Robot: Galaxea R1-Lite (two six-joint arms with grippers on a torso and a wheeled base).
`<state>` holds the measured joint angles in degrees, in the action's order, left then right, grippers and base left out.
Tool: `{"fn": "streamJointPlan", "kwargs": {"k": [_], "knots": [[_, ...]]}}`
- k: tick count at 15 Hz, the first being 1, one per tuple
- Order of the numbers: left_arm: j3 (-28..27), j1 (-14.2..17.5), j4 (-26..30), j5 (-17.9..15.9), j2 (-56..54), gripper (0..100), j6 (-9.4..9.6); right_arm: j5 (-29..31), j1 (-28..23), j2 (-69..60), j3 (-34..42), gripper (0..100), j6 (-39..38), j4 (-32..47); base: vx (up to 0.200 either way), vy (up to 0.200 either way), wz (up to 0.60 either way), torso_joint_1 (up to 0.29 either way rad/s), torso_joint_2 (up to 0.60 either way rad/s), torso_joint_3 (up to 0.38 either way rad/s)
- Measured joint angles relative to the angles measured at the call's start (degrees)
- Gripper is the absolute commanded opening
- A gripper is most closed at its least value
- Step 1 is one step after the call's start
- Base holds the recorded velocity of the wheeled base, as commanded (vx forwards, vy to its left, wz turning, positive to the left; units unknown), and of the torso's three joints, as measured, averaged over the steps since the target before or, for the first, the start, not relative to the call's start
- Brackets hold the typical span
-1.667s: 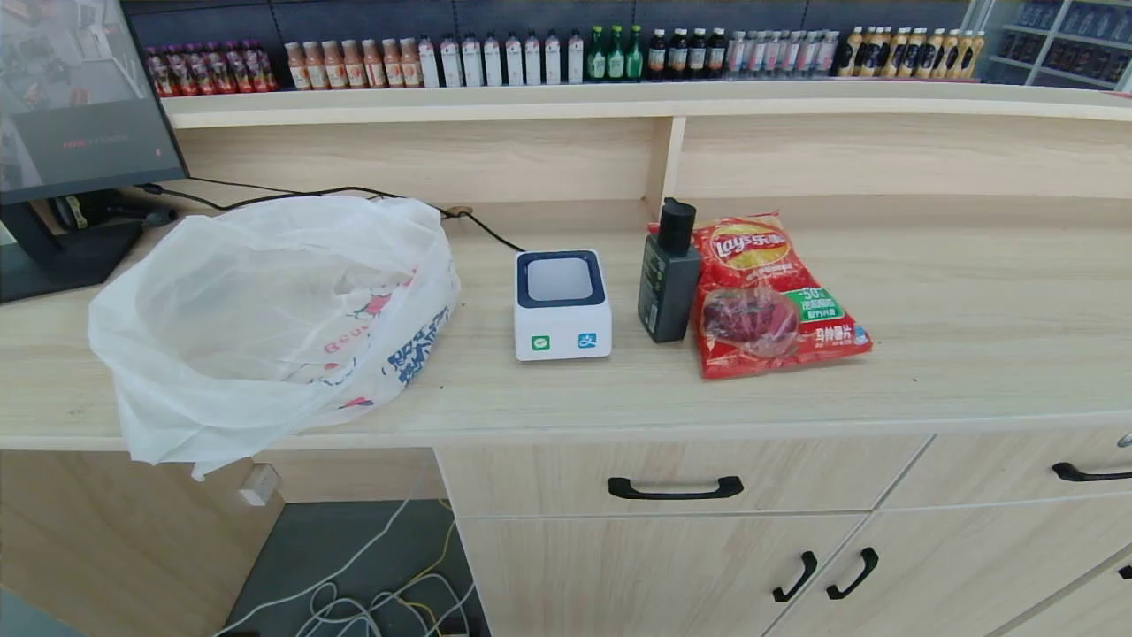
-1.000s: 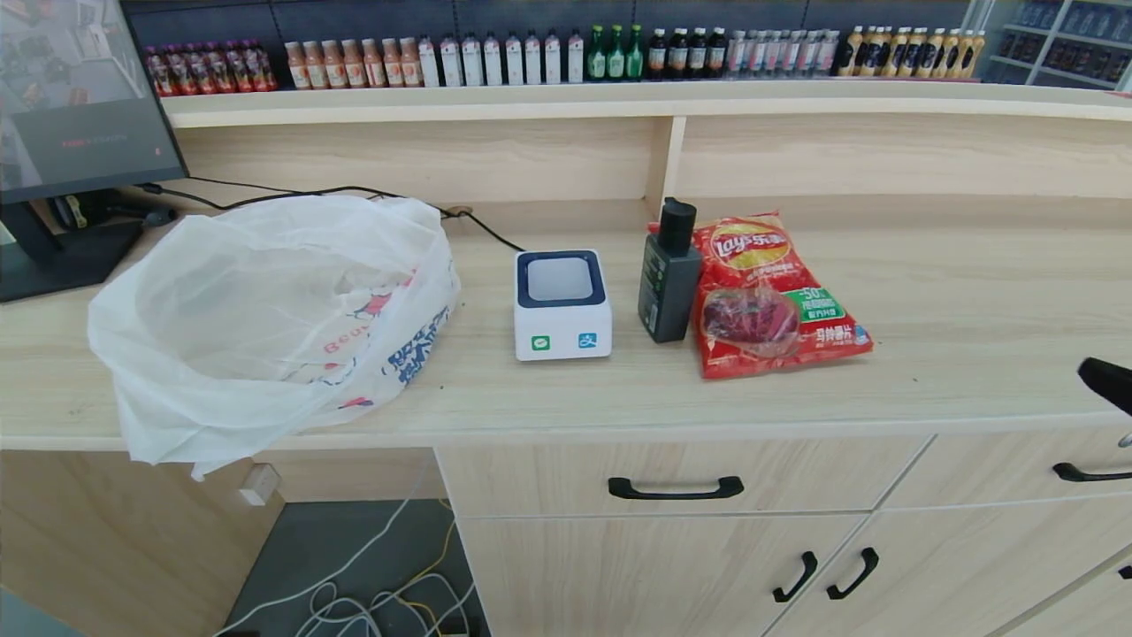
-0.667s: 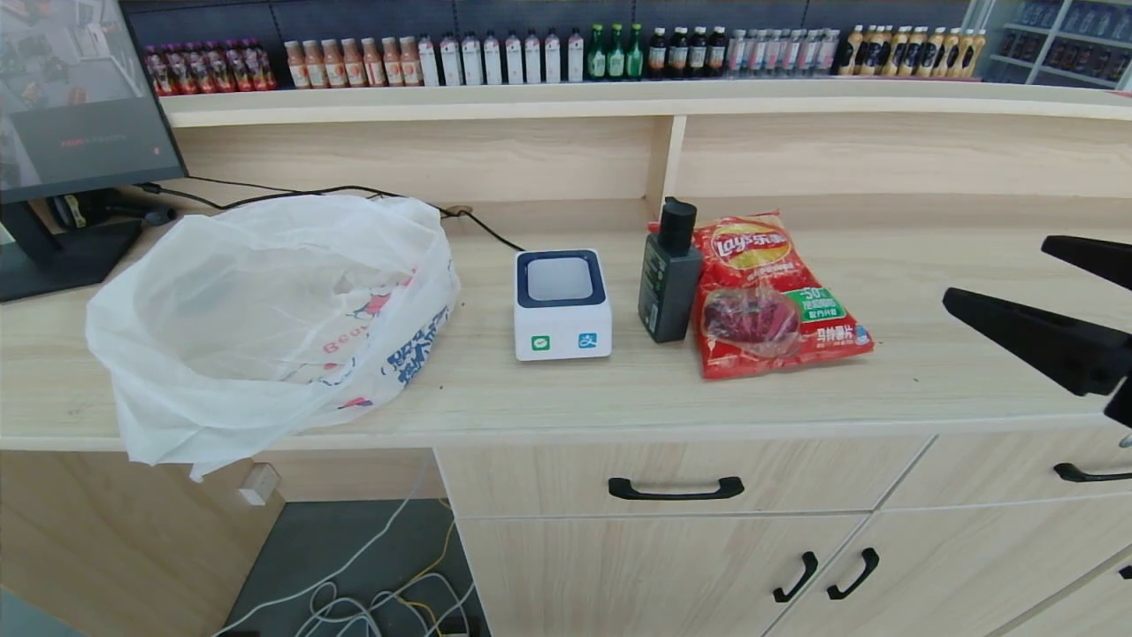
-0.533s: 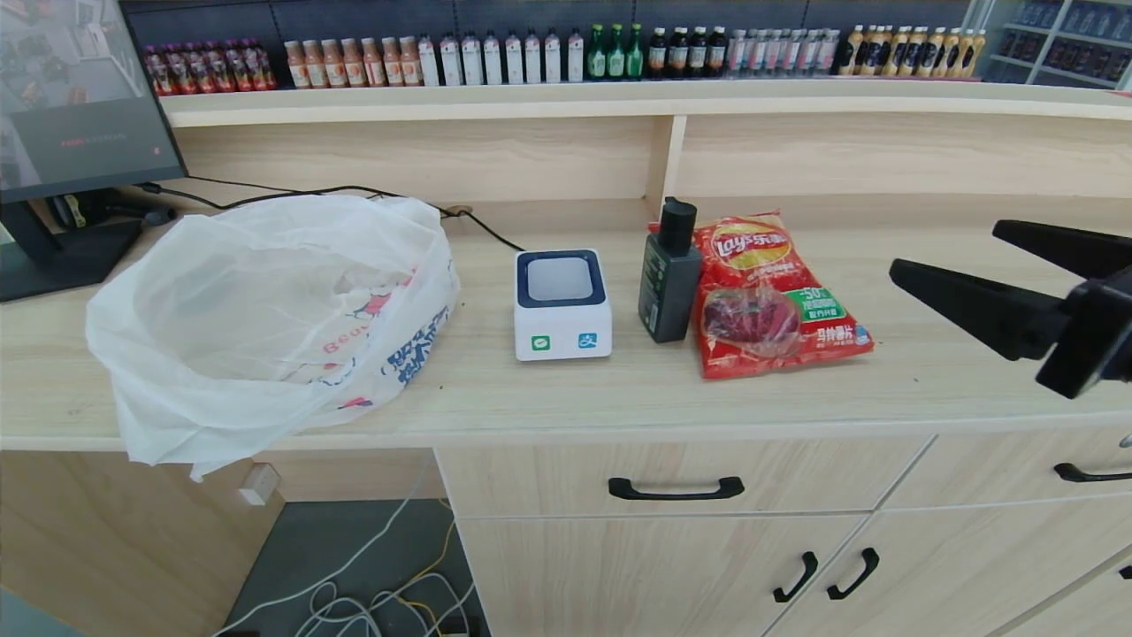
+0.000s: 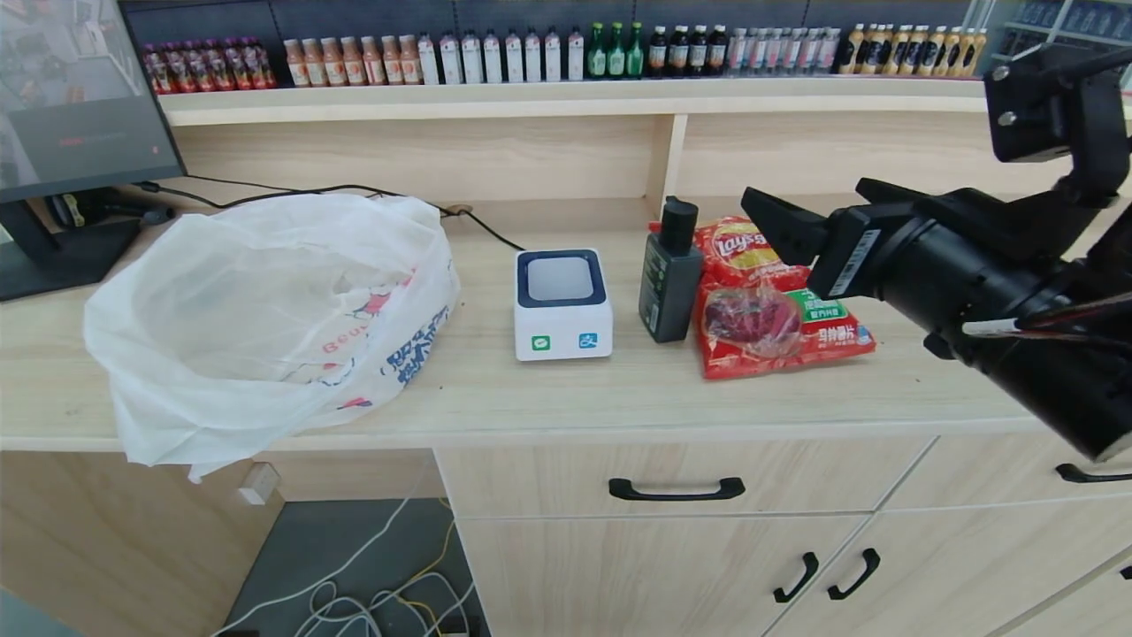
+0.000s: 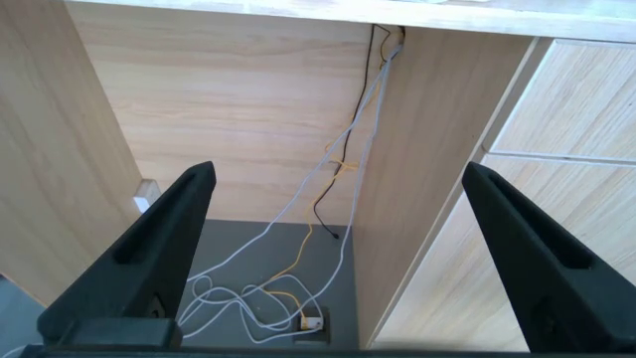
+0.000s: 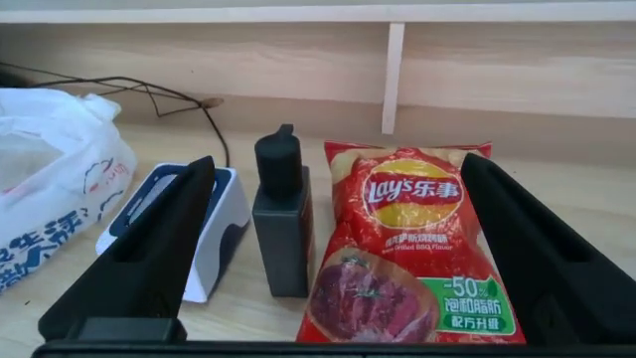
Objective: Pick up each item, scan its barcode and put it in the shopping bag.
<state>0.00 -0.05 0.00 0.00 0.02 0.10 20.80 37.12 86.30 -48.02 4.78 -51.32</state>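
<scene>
Your right gripper [image 5: 803,196] hangs over the counter [image 5: 619,389], above the far end of the bag of crisps [image 5: 778,301]. Its jaws are spread wide with nothing between them. From its wrist camera the crisps and the dark bottle [image 7: 282,214] both sit in the gap between the two fingers, so it looks lined up for a first pick, though you cannot yet tell which of the two it is set for.

The crisps lie flat, and the bottle stands upright against their left edge. That closeness matters: a finger coming down between them could tip the bottle. The scanner [image 5: 562,303] sits just left of the bottle with its window facing up, so whatever you lift will probably need its barcode turned downward over it. Further left, the shopping bag [image 5: 265,310] slumps on the counter with its mouth open and one corner hanging over the front edge, ready to take a drop from above.

Your left gripper [image 6: 338,171] sits low, below the counter top, facing the recess with loose cables [image 6: 268,298]. Its jaws are also spread and hold nothing, which seems to keep it clear of the right arm's path
</scene>
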Motion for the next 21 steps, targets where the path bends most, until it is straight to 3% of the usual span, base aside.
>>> {"fn": "streamJointPlan", "kwargs": {"k": [6,13,21], "knots": [[0.00,0.05,0.00,0.00,0.00,100,0.00,7.47,2.54,10.28,-6.96,100,1.95,-11.76,0.000,0.000,0.00,0.000,0.00,0.000],[0.00,0.05,0.00,0.05,0.00,100,-0.02,7.97,4.67,19.91,-7.92,100,5.10,-27.99,0.000,0.000,0.00,0.000,0.00,0.000],[0.00,0.05,0.00,0.00,0.00,100,0.00,7.50,4.46,24.39,-5.47,100,4.90,-31.99,0.000,0.000,0.00,0.000,0.00,0.000]]}}
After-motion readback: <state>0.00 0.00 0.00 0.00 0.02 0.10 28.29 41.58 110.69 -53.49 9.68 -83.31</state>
